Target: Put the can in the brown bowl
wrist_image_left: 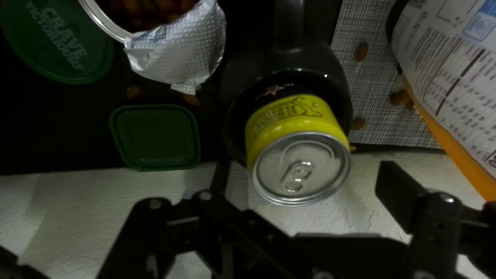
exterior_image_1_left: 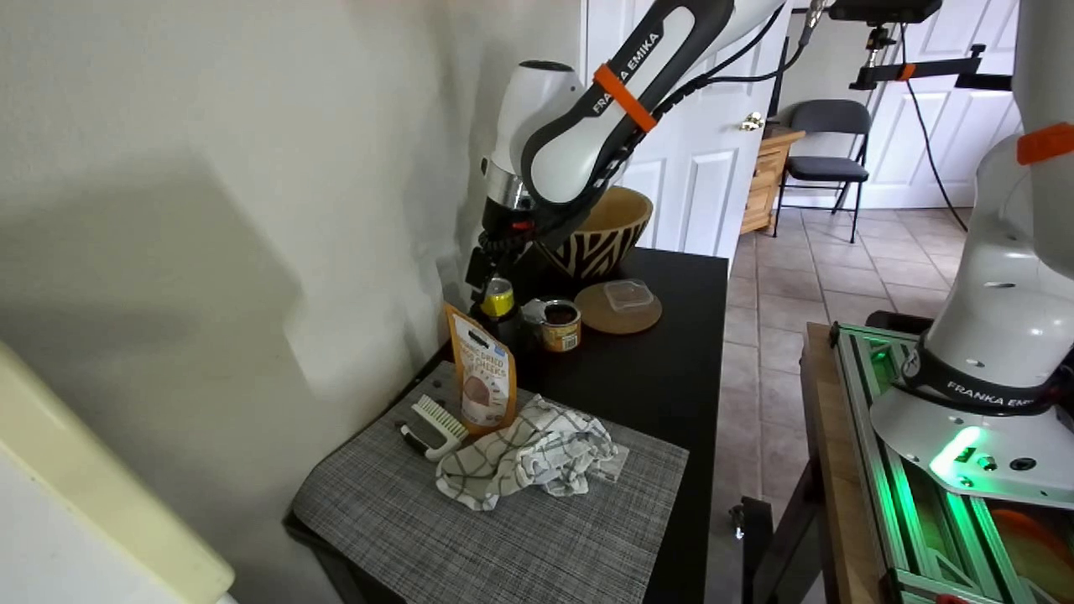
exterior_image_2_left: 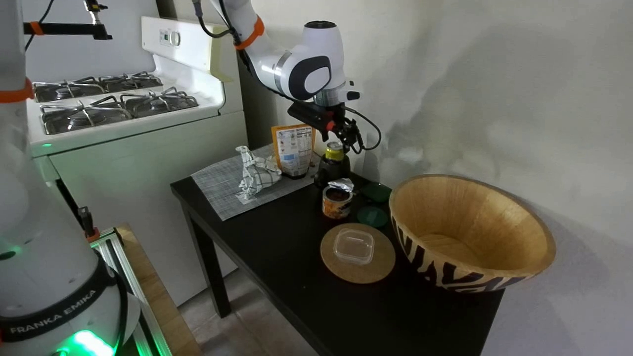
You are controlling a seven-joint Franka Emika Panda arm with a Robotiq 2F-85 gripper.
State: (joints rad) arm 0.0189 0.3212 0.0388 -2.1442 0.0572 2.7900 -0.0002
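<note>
Dim lt., soft shadows on wall (exterior_image_2_left: 474, 99), grn. glare on base (exterior_image_1_left: 990, 440)

The claw (exterior_image_2_left: 341, 139) hangs close by the yellow can (exterior_image_2_left: 335, 153), which sticks out of a dark mug (exterior_image_2_left: 332, 171); the brown bowl (exterior_image_2_left: 470, 230) (striped outside) stands on the desk (exterior_image_2_left: 311, 296).

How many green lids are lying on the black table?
2: a round lettered green plastic lid beside the open orange-labelled metal can, and a rounded-square green plastic lid nearer the pale wall. Others may be hidden.
</note>
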